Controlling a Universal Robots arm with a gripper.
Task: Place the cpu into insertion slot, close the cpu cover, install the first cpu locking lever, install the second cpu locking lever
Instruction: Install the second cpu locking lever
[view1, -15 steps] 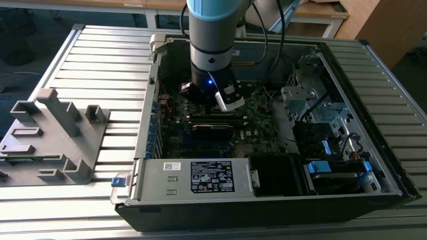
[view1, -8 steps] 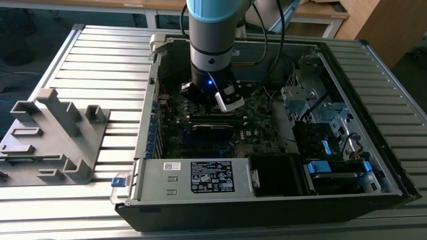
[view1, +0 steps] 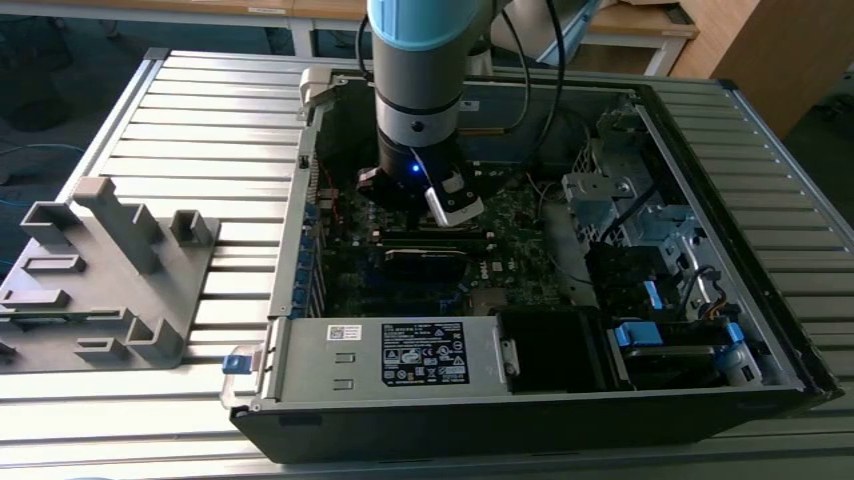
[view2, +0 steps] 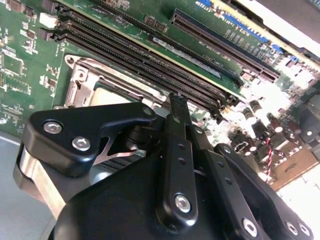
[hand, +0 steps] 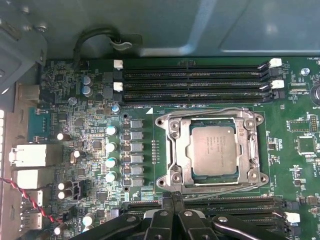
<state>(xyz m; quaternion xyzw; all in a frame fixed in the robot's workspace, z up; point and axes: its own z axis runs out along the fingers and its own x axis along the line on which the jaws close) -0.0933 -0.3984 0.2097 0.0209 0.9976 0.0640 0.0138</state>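
The cpu (hand: 212, 150), a flat square chip with a dull grey metal top, lies in the insertion slot (hand: 176, 176) on the green board. The silver cpu cover (hand: 246, 150) lies flat around it, with the chip showing through its cut-out. Thin metal levers run along two sides of the socket; I cannot tell whether they are latched. My gripper (hand: 173, 196) is shut with nothing in it, tips just beside the socket's edge. In the second wrist view the gripper (view2: 177, 100) stands close by the cpu cover (view2: 80, 82). In the exterior view the gripper (view1: 454, 208) hangs inside the open computer case (view1: 280, 300).
Long black memory slots (hand: 195, 82) run on both sides of the socket. Capacitors (hand: 111, 147) and rear ports (hand: 30, 155) stand beside it, with a red-black cable (hand: 30, 197). The power supply (view1: 400, 355) and drive bays (view1: 627, 215) crowd the case. A grey fixture (view1: 107, 270) sits on the exterior view's left.
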